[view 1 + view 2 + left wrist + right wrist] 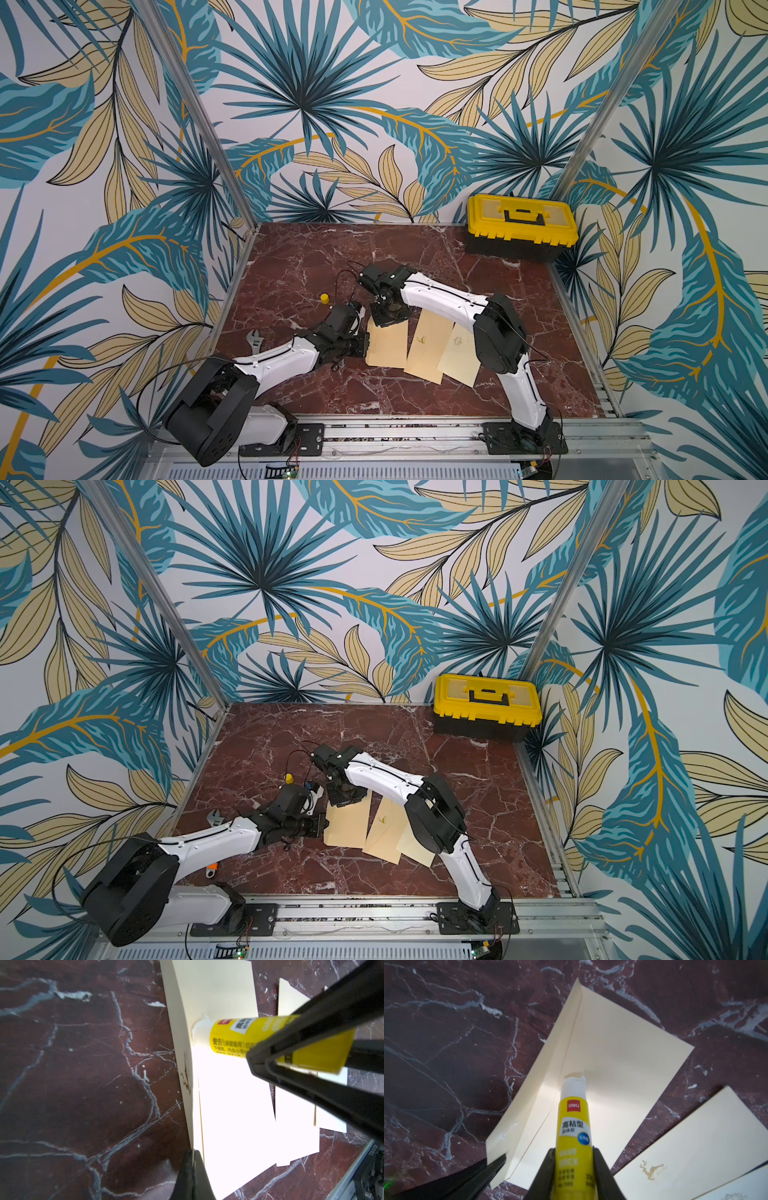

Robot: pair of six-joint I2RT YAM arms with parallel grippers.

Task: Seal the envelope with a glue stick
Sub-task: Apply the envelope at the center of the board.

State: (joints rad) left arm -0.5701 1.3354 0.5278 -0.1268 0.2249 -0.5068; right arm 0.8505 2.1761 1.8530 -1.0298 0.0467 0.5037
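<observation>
A cream envelope [623, 1047] lies on the red marble table, seen too in a top view [386, 347]. Its flap [542, 1076] stands raised, and my left gripper [194, 1155] is shut on the flap's [182, 1032] edge. My right gripper [574, 1155] is shut on the yellow glue stick [574, 1126]. The stick's white glue tip [574, 1081] touches the envelope close to the flap fold. The left wrist view shows the same glue stick [234, 1036] pressed there. In both top views the stick is hidden under the right gripper [388, 316]. The yellow cap [324, 298] stands apart on the table.
Two more cream envelopes [428, 349] [459, 357] overlap just right of the worked one, under the right arm. A yellow and black toolbox [521, 224] sits at the back right corner. A wrench [216, 816] lies near the left edge, partly under the left arm.
</observation>
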